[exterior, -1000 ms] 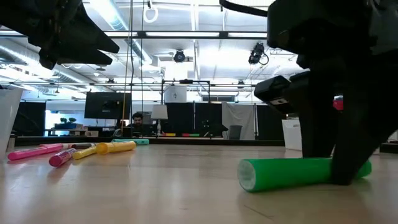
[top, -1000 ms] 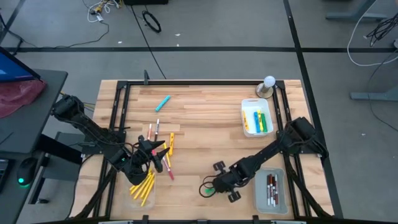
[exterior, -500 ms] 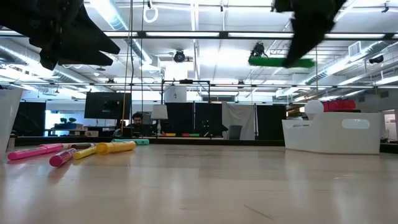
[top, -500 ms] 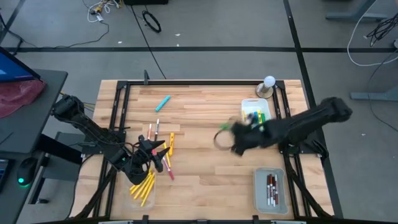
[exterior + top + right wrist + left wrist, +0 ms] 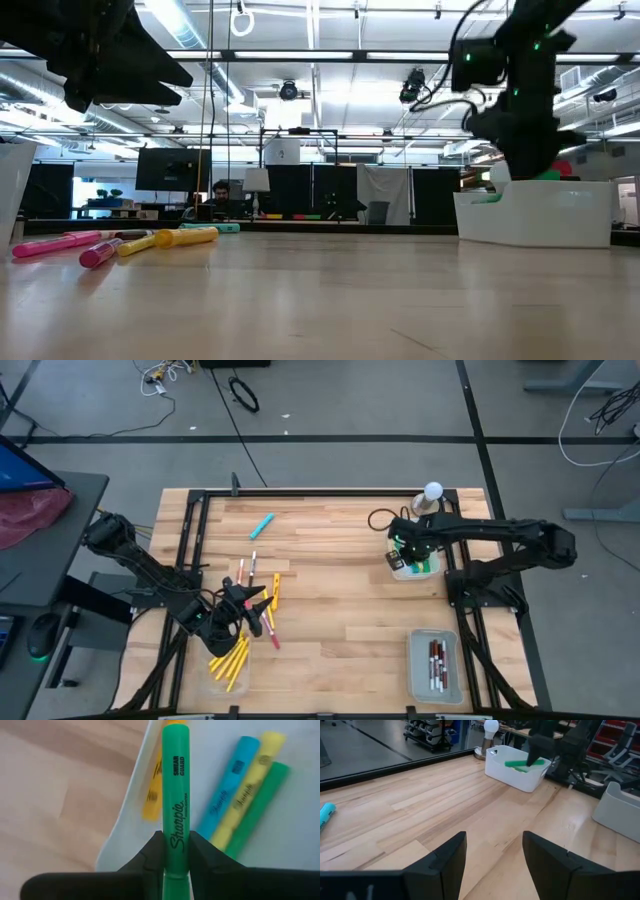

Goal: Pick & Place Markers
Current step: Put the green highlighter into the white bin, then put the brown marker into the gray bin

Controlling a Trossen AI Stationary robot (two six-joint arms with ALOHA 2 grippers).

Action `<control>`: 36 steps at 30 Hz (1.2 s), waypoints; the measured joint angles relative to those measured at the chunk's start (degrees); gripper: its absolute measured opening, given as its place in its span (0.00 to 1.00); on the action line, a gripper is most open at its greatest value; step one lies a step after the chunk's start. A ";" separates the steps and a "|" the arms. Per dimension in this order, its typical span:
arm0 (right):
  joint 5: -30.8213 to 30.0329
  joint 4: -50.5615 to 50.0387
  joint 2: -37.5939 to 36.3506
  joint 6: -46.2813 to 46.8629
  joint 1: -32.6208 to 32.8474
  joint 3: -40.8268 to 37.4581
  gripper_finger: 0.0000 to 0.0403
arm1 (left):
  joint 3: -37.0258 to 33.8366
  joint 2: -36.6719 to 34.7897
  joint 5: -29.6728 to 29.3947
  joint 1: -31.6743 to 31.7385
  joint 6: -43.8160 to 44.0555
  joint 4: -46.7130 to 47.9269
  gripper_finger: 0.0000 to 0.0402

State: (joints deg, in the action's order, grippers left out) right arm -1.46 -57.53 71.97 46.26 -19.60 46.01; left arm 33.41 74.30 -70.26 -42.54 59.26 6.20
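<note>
My right gripper (image 5: 405, 550) is shut on a green marker (image 5: 175, 795), just over the white tray (image 5: 396, 568) at the far right. That tray holds yellow, light blue and green markers (image 5: 240, 800). My left gripper (image 5: 245, 610) hangs open above the loose markers at the near left, with nothing between its fingers (image 5: 445, 865). Pink and yellow markers (image 5: 120, 243) lie flat on the wood there. A light blue marker (image 5: 262, 526) lies alone toward the far edge. My right gripper pinches the green marker's barrel (image 5: 175, 851) between its two fingers, at the printed part. The fingers point down from above and lie across the marker. The marker hangs about level and lifted clear, partly over the tray's edge (image 5: 522, 764).
A second tray (image 5: 435, 665) with white markers stands at the near right. A white bulb on a round base (image 5: 430, 498) stands at the far right corner. Black frame rails (image 5: 190, 560) run along the table's sides. Bare wood lies open in the middle (image 5: 330, 600).
My right gripper has lifted the green marker off the wood near the table's front edge. It has carried it up and toward the far right, over the white tray. On the way it has rolled about a quarter turn.
</note>
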 joint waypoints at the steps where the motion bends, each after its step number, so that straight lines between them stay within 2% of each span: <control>1: 0.57 2.28 0.35 -0.73 -1.72 -1.23 0.13 | 0.00 0.00 0.00 0.00 -0.02 0.02 0.50; 7: 2.41 12.36 2.73 -2.23 -9.56 -5.66 0.13 | 0.00 0.00 0.00 0.00 -0.09 0.02 0.50; 13: 2.19 14.57 4.52 -3.43 -12.10 -6.55 0.15 | 0.00 0.00 0.00 0.00 -0.09 0.02 0.50; 21: 2.46 17.21 3.61 -11.23 -12.11 -6.54 0.37 | 0.00 0.00 0.00 0.00 0.04 0.00 0.50; 26: 4.01 15.79 -1.93 -14.37 -12.05 -6.48 0.48 | 0.00 0.00 0.02 0.00 0.09 -0.02 0.50; 31: 3.97 13.22 -11.89 -13.51 -10.08 -6.46 0.53 | 0.00 0.00 0.04 0.00 0.09 -0.07 0.50; 36: 2.96 19.13 -21.94 -9.79 -0.31 -6.44 0.52 | 0.00 0.00 -0.14 0.00 0.09 -0.11 0.50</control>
State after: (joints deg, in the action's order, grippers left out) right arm 1.50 -38.40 50.03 36.47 -19.90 39.57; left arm 33.41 74.30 -70.40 -42.54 59.35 6.09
